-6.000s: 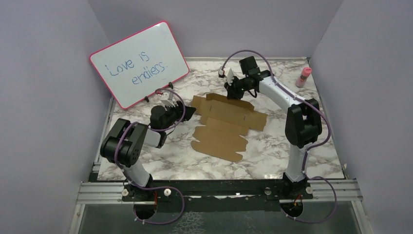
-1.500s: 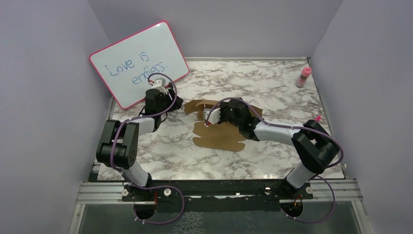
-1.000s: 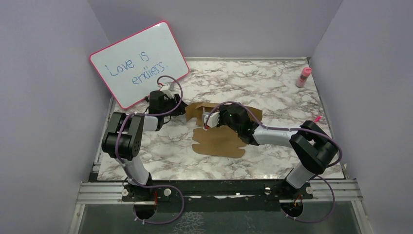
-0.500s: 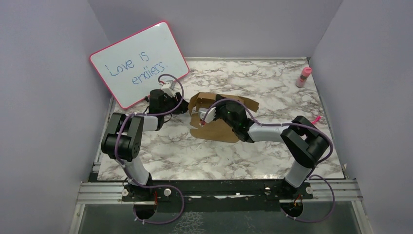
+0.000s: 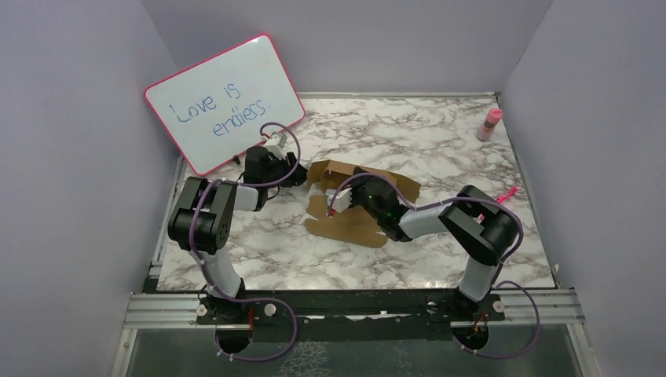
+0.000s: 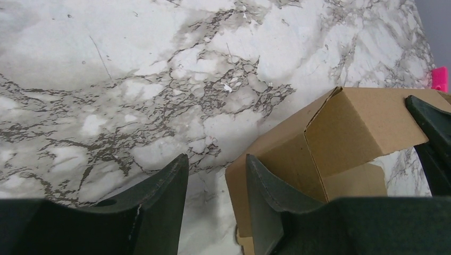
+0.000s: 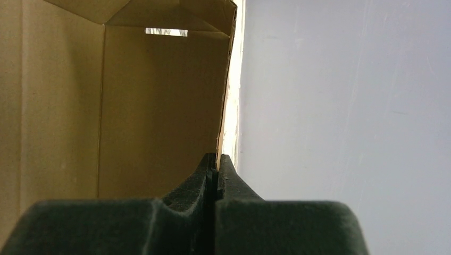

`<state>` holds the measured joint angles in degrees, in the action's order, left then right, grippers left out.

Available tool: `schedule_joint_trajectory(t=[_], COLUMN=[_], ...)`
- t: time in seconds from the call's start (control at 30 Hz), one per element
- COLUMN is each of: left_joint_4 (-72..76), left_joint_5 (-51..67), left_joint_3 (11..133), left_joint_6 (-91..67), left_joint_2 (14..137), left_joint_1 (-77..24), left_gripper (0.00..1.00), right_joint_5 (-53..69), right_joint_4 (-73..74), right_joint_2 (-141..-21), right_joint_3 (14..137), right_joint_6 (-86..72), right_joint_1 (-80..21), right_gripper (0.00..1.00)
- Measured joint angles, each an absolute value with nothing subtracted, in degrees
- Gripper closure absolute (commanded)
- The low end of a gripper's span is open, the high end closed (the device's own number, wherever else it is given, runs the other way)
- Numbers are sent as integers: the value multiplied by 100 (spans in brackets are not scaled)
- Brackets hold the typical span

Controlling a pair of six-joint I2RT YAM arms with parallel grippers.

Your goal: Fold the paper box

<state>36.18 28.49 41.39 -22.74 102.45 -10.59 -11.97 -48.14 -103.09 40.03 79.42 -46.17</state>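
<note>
The paper box (image 5: pixel 357 225) is a brown die-cut sheet in mid-table, its near part flat and its far-left panels raised into an open corner. My right gripper (image 5: pixel 334 206) is shut on the thin edge of a raised panel; in the right wrist view the fingertips (image 7: pixel 217 159) pinch that edge, with brown cardboard (image 7: pixel 154 106) filling the left. My left gripper (image 5: pixel 303 177) is open at the box's left end. In the left wrist view its jaws (image 6: pixel 215 164) stand apart over the marble, and the folded corner (image 6: pixel 361 122) lies against the right finger (image 6: pixel 266 202).
A pink-framed whiteboard (image 5: pixel 224 102) leans at the back left, just behind the left arm. A pink bottle (image 5: pixel 492 123) stands at the back right. A small pink object (image 5: pixel 508 192) lies by the right arm's elbow. Purple walls enclose the marble table (image 5: pixel 440 149).
My right gripper has moved slightly left and nearer at the box. The far panels now stand up. The left gripper closed in.
</note>
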Motion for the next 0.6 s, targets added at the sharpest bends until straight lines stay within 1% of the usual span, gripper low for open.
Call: schedule_joint_trajectory(t=[0.3, 0.6], left_joint_4=[3701, 3769], left_joint_5=[2867, 2915], left_joint_3=[3900, 3675], left_joint_6=[-2167, -1918], left_joint_2=[10165, 9751], left_joint_1=[-1203, -1474], left_gripper=[55, 53], right_joint_5=[-1310, -1310], right_joint_4=[-4877, -4788], right_joint_2=[-10307, -10156], right_joint_3=[3944, 3927], right_joint_6=[7940, 7933], right_joint_1=[-4646, -4668], right_gripper=[99, 99])
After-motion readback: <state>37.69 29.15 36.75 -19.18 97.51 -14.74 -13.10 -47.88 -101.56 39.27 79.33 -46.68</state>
